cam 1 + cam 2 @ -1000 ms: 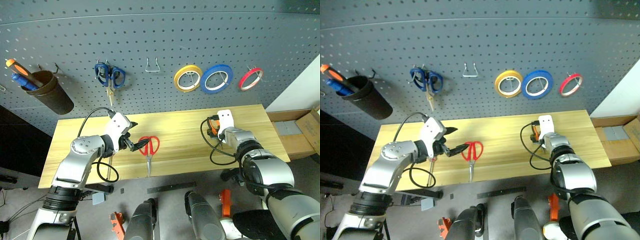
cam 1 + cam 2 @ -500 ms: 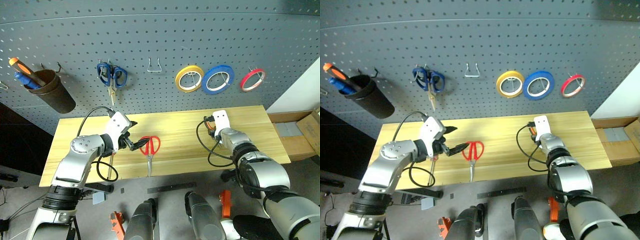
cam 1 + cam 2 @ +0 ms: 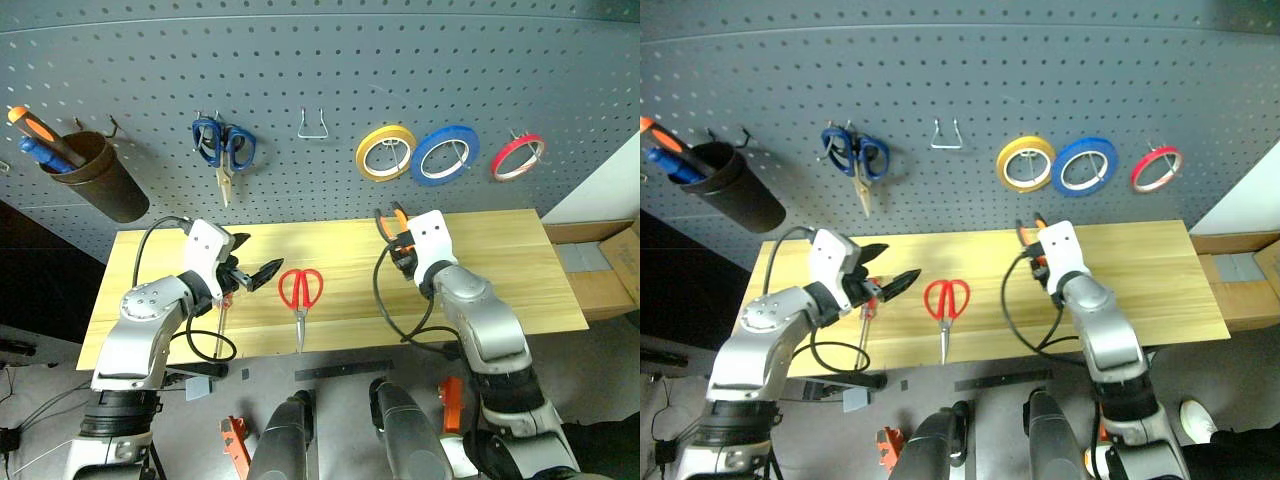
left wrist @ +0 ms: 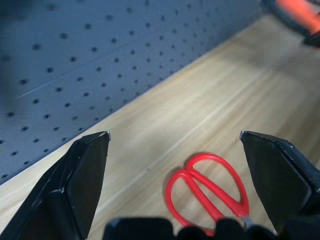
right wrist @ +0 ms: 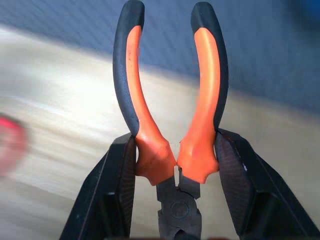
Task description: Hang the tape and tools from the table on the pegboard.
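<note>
A: L side?
B: L tool (image 3: pixel 255 272) wide apart, nothing in it, over tabletop (image 3: pixel 330 255). Screwdriver (image 3: pixel 223 317) under it, red scissors (image 3: pixel 299 293) just right, both flat on the wood.
A: R side?
B: R tool (image 5: pixel 175 165) clamped on pliers (image 3: pixel 393 225), handles up toward pegboard (image 3: pixel 320 90). Red tape (image 3: pixel 518 156) hangs far right on board.

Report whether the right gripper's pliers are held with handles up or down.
Handles up: the right gripper clamps the pliers near the pivot, orange-and-black handles spreading away from it.
</note>
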